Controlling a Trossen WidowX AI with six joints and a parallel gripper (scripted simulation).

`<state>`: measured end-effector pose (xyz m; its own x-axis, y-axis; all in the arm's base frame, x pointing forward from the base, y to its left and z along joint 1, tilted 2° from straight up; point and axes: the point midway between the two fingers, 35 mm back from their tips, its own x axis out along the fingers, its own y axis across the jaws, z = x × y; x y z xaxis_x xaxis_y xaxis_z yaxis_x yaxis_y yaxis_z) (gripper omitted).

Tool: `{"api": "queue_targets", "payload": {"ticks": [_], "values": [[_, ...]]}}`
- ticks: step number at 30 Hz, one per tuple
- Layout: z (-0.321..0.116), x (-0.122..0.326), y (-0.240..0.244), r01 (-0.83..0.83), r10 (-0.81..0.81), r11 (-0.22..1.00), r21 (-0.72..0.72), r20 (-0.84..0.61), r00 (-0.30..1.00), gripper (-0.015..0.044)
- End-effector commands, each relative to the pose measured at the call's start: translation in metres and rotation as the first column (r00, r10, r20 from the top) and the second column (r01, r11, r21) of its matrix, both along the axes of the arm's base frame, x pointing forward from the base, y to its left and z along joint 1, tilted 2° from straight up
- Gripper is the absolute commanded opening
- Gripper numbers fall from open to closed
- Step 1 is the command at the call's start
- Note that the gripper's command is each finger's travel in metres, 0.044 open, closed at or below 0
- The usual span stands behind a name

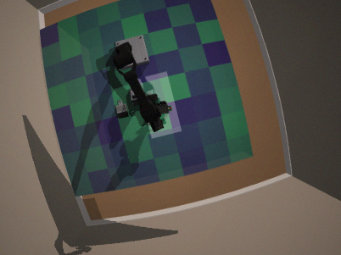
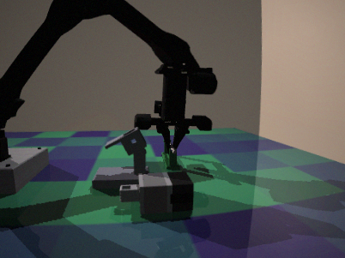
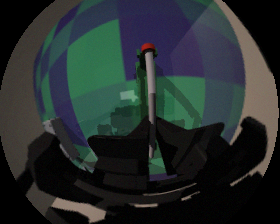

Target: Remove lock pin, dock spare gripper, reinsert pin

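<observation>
Checkered mat (image 1: 237,126) (image 2: 296,188) (image 3: 95,60) below; gripper (image 1: 157,124) (image 2: 172,147) (image 3: 150,117) grips pin (image 2: 172,150) (image 3: 152,85).

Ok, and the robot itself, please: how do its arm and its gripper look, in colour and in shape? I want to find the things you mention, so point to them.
The arm (image 1: 136,85) (image 2: 139,20) is dark, nearly black all over, with thick angular links. The gripper (image 2: 172,150) (image 3: 150,117) is black too: a boxy upright body, a wide crossbar with blocky ends, and two fingers that taper towards their tips. I can make out no cables or lettering in this dim light.
</observation>
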<state>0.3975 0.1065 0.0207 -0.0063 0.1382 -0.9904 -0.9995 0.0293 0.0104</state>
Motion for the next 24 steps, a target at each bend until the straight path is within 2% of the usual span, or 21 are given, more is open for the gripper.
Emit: {"api": "queue_targets", "payload": {"ticks": [1, 13, 18, 24], "values": [[0.000, 0.000, 0.000, 0.000, 0.000, 1.000, 0.000, 0.000, 1.000, 0.0000], [0.000, 0.000, 0.000, 0.000, 0.000, 1.000, 0.000, 0.000, 1.000, 0.0315], [0.013, -0.002, -0.001, 0.000, 0.000, 1.000, -0.001, -0.008, 1.000, 0.0440], [0.024, -0.006, -0.002, 0.001, -0.001, 1.000, -0.006, -0.028, 1.000, 0.0440]]}}
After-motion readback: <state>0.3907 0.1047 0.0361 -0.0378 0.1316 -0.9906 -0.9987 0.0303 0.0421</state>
